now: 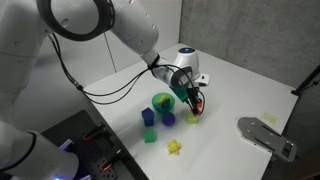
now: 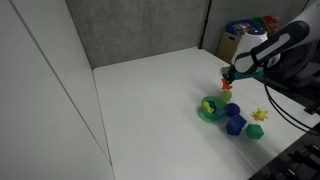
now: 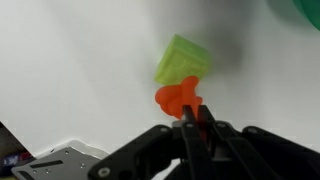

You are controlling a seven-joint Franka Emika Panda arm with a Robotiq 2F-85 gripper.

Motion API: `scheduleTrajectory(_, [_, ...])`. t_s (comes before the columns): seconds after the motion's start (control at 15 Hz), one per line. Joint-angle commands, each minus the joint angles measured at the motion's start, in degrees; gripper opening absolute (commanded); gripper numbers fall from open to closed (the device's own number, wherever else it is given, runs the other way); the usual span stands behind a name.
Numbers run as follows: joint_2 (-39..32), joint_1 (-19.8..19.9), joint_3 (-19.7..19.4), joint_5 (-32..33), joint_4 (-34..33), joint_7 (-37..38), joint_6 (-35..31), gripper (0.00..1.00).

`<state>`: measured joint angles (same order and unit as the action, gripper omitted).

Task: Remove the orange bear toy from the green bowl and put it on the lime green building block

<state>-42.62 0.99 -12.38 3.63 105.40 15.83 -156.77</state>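
- While my pincer (image 3: 193, 115) grips the orange bear toy (image 3: 176, 97), the toy hangs right by the lime green building block (image 3: 183, 62).
- The green bowl (image 1: 163, 101) sits nearby on the desk (image 1: 235, 80).

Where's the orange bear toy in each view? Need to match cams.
Exterior view: orange bear toy right of centre, beside the green bowl.
Exterior view: toy at right, just above the bowl.
Wrist view: toy at centre, below the lime green building block in frame.
Shared landmark: the gripper shut on the toy.
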Motion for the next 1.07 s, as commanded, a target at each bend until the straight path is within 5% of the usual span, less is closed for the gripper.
scheduleTrajectory(0.0, [-0.55, 0.52, 0.36, -1.14, -0.22, -0.78, -1.52, 0.04])
scheduleTrajectory(0.87, [1.77, 1.03, 1.43, -1.55, 6.69, -2.47, -4.69, 0.06])
scheduleTrajectory(0.93, [2.25, 1.25, 1.60, -1.67, 7.57, -2.81, -5.14, 0.30])
scheduleTrajectory(1.0, [2.80, 1.64, 1.97, -1.97, 8.36, -3.29, -5.40, 0.33])
